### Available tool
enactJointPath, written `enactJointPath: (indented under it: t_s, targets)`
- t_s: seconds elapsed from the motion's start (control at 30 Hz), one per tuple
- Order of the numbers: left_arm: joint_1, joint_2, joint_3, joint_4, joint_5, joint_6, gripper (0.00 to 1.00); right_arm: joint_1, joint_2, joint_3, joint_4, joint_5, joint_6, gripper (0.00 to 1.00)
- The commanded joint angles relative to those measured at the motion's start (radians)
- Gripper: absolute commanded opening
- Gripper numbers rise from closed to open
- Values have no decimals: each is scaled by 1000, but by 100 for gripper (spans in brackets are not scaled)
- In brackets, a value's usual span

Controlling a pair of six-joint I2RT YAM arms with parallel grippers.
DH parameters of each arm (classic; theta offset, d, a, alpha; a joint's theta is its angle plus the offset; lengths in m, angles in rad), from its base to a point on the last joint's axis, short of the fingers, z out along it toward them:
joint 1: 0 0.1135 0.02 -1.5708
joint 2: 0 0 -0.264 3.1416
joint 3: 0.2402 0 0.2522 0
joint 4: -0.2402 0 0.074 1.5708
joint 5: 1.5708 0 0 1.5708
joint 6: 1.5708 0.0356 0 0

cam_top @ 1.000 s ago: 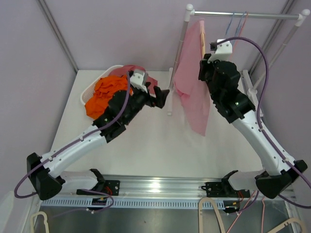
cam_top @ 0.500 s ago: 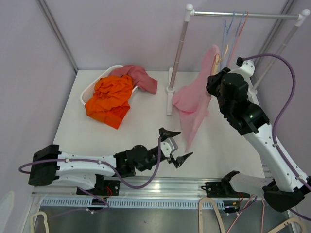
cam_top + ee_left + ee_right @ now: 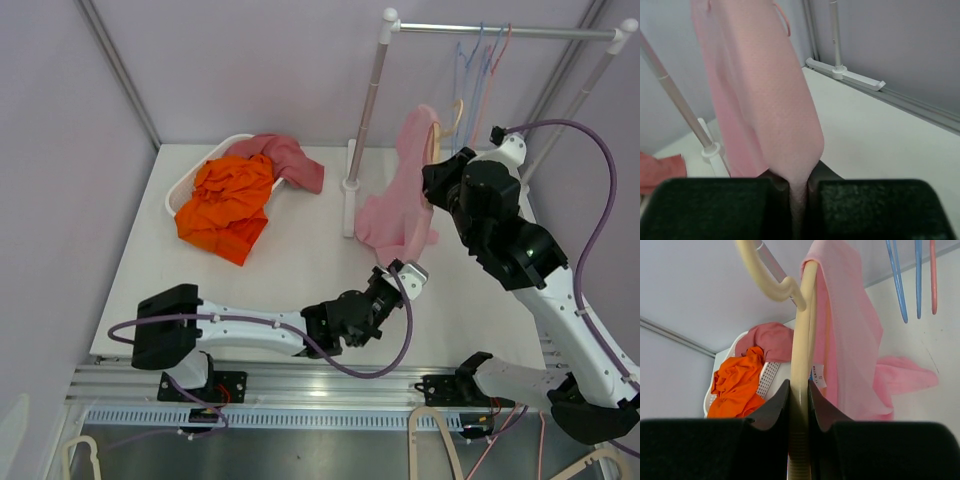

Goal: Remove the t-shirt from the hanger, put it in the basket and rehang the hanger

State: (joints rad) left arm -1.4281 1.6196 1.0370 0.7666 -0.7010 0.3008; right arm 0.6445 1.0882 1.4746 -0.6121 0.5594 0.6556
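Since the earlier frame the left pincer (image 3: 393, 272) has swung in from beside the basket, where it stood wide open. It is now clenched on the lower hem of the pink t-shirt (image 3: 398, 205), as the left wrist view confirms. The right arm has lowered the garment slightly.

The right pincer (image 3: 799, 400) is clamped on the cream hanger (image 3: 801, 330), held in the air below the rail (image 3: 520, 32) toward the far right corner. The t-shirt is still draped over this hanger and trails down to the left pincer.

The rack upright (image 3: 368, 110) stands at the middle of the far edge, just left of the hanging cloth. Spare hangers (image 3: 480, 50), blue and red, hang on the rail just beyond the cream one.

A white basket (image 3: 180, 188) at the far left corner holds an orange garment (image 3: 228, 195) and a rose garment (image 3: 290, 160), well apart from both pincers.

Bare surface lies between the basket and the left arm, which stretches along the near edge.
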Motion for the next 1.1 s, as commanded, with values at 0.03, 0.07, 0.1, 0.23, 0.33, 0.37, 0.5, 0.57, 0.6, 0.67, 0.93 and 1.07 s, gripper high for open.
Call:
enactJointPath:
  t_s: [0.03, 0.07, 0.1, 0.23, 0.33, 0.37, 0.5, 0.57, 0.6, 0.67, 0.93, 1.07]
  targets:
    - [-95, -62, 7, 26, -109, 50, 1, 4, 34, 82, 17, 80, -43, 0]
    - [-124, -79, -21, 52, -57, 79, 1, 4, 51, 123, 6, 95, -56, 0]
    - [-159, -96, -43, 69, -26, 93, 1, 4, 68, 145, 0, 108, -72, 0]
    - [-333, -158, -222, 123, 80, 51, 1, 1, 159, 274, -41, 140, -174, 0]
    - [-293, -124, -350, 165, 5, -180, 1, -2, 277, 500, -228, 94, -240, 0]
    - [-273, -95, -370, 110, -17, -284, 1, -3, 350, 577, -380, 68, -241, 0]
    - [-198, -90, -301, -3, -130, -344, 1, -6, 482, 889, -714, -85, -252, 0]
    - [-146, -99, -180, -193, -207, -459, 1, -3, 484, 903, -805, -191, -245, 0]
    - [-71, -112, -95, -421, -193, -517, 1, 0, 454, 868, -811, -246, -240, 0]
    - [3, -127, 3, -597, -146, -691, 1, 13, 411, 733, -798, -340, -238, 0]
    - [273, -210, 250, -1066, -42, -840, 1, 35, 273, 678, -908, -253, -203, 0]
    - [316, -317, 181, -1021, -25, -787, 1, 35, 231, 670, -793, -101, -258, 0]
